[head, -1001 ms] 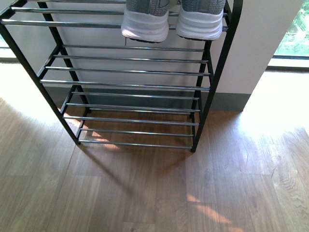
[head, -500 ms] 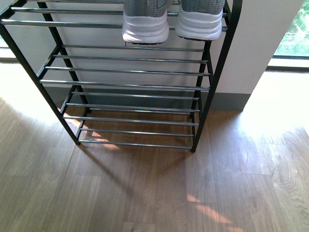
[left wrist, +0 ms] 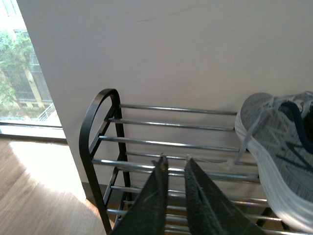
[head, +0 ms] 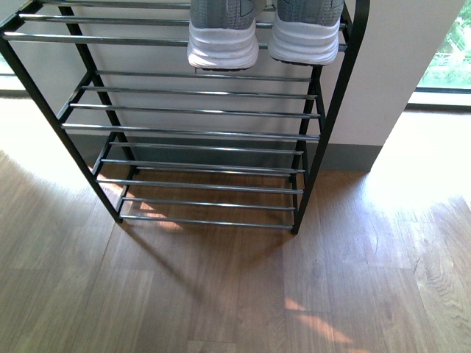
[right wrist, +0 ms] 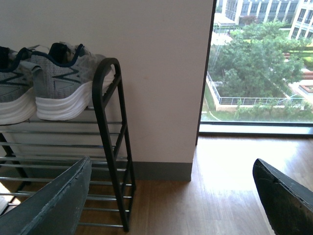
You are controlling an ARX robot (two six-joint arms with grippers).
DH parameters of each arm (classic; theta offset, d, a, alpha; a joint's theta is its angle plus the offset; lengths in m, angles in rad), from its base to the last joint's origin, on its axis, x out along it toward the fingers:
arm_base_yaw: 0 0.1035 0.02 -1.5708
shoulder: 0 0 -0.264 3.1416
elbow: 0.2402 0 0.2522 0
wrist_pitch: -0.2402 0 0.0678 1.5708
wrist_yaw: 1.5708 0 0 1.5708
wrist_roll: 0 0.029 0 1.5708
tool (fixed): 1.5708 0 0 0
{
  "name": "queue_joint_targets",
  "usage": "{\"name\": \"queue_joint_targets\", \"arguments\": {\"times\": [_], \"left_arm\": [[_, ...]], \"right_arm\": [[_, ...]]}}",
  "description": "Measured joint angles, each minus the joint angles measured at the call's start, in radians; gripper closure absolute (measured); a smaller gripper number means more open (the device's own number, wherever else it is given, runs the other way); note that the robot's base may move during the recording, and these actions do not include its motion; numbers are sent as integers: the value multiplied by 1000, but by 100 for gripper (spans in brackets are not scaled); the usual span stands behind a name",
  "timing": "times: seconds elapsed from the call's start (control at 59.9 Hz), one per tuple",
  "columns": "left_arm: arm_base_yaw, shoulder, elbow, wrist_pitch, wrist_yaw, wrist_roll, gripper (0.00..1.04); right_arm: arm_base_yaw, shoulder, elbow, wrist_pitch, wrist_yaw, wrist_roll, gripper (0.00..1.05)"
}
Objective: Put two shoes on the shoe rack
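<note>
on the rack (head: 330, 110), apparently two sneakers (head: 222, 40)

Left fingers (left wrist: 149, 203) near-closed, right fingers (right wrist: 49, 205) spread

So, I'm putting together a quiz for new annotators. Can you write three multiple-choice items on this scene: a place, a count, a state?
1. Where do the grey sneakers sit on the shoe rack?
A) bottom shelf
B) top shelf, right end
C) middle shelf

2. How many sneakers are on the rack?
A) two
B) one
C) four

3. How is the right pincer?
A) shut on a sneaker
B) shut on a rod
C) open, empty

Answers: 1B, their heels overhang the top shelf at the right end; 2A, a pair stands side by side; 3C, it gapes wide with nothing inside.
</note>
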Motion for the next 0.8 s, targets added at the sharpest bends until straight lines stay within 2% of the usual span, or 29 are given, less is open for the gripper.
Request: {"name": "queue_joint_targets", "arguments": {"times": [0.033,0.05,0.367,0.684,0.734,0.801], "left_arm": [[14,-28,-39,8,16,2,103],[18,-35,-48,10,19,1,104],[102,-227,-256,20,98,9,103],[158,-419,-376,-55,154,10,103],[195,-452,-389,-74,211,11,103],[223,-489,-405,-97,221,10,103]], "right_arm": [[0,0,0,0,0,0,9],[0,0,0,0,0,0,9],[0,0,0,0,0,0,9],[0,0,0,0,0,0,9],[0,0,0,0,0,0,9],[0,0,0,0,0,0,9]]}}
